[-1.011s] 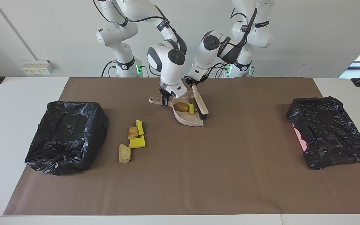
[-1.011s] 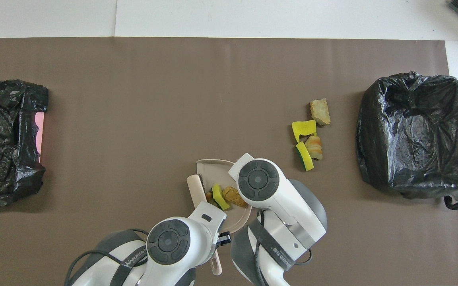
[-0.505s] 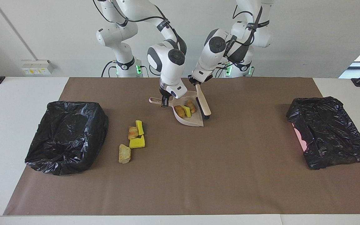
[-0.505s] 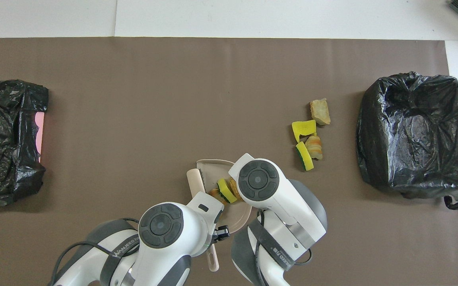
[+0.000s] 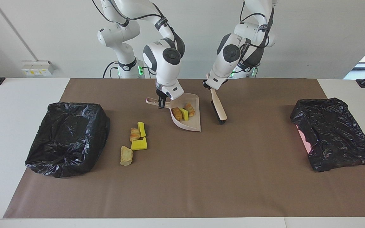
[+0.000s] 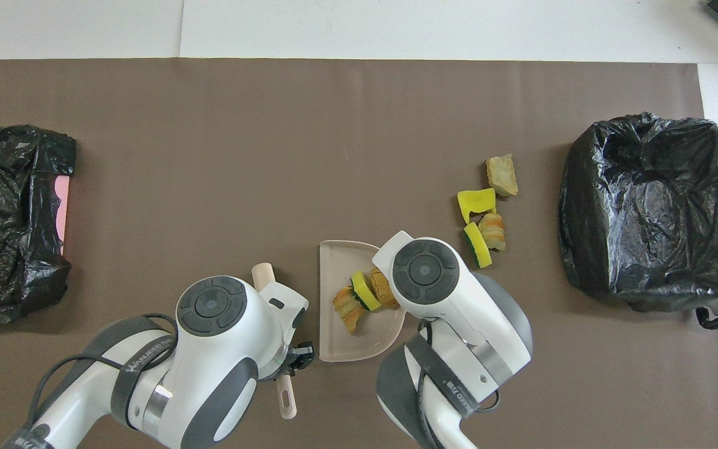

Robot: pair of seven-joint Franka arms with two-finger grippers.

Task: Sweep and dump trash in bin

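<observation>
My right gripper (image 5: pixel 161 103) is shut on the handle of a beige dustpan (image 5: pixel 190 125). It holds the pan over the mat in front of the robots. Three pieces of trash (image 5: pixel 182 112), yellow and tan, lie in the pan, and they also show in the overhead view (image 6: pixel 362 294). My left gripper (image 5: pixel 210 86) is shut on the handle of a beige brush (image 5: pixel 219 109) with black bristles. The brush hangs slanted beside the pan, apart from it, toward the left arm's end. Several more scraps (image 5: pixel 138 144) lie on the mat between the pan and the open black-lined bin (image 5: pixel 59 158).
The open bin (image 6: pixel 589 249) stands at the right arm's end of the brown mat. A second black bag (image 5: pixel 333 133) with pink showing at its edge lies at the left arm's end. The scraps on the mat (image 6: pixel 487 212) lie beside the open bin.
The left gripper has drawn the brush out of the dustpan, up and toward the left arm's end. The right gripper has raised the dustpan a little and shifted it toward the right arm's end.
</observation>
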